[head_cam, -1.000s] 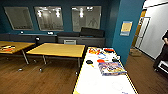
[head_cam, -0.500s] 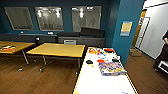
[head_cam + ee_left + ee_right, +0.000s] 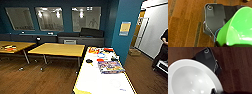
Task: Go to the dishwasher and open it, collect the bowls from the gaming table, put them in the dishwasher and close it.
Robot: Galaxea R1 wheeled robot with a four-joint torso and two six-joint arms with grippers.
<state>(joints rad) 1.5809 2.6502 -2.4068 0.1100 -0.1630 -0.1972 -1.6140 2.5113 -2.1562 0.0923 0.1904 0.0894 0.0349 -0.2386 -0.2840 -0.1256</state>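
A bright-green plastic bowl (image 3: 238,28) shows large in the left wrist view, hanging over the wooden floor with my left gripper (image 3: 220,44) shut on its rim. In the right wrist view a white bowl (image 3: 191,79) hangs over the floor, my right gripper (image 3: 216,92) shut on its edge. The gaming table (image 3: 95,80), long with a plain white top, stretches away from me at the lower middle of the head view. The dishwasher is out of view.
A colourful box (image 3: 110,67) and small bright items (image 3: 100,51) lie on the white table's far half. Two yellow tables (image 3: 58,48) (image 3: 15,46) stand to the left on wooden floor (image 3: 45,77). A blue pillar (image 3: 125,30) rises right of the table; a person (image 3: 163,50) stands at far right.
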